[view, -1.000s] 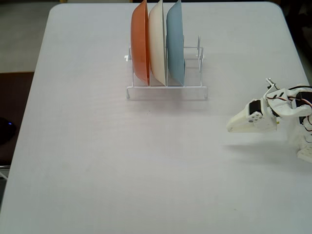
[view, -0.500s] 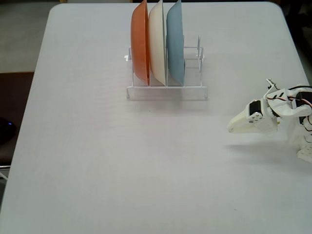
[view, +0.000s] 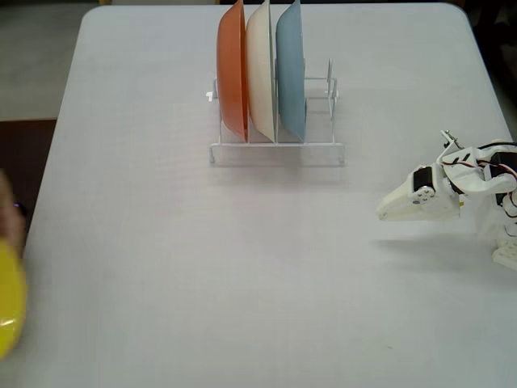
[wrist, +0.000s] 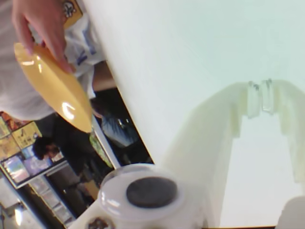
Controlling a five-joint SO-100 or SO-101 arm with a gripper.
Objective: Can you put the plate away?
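Yellow plate (view: 8,301) at table's (view: 242,267) far left edge in fixed view, held by person's hand (wrist: 40,26). Gripper (view: 388,212) well apart at right, pointing toward it. Jaws' state: closed, empty.

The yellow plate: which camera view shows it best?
The wrist view: the yellow plate shows nearly whole, held edge-on by a person's hand. The fixed view shows only a blurred yellow sliver at its left edge.
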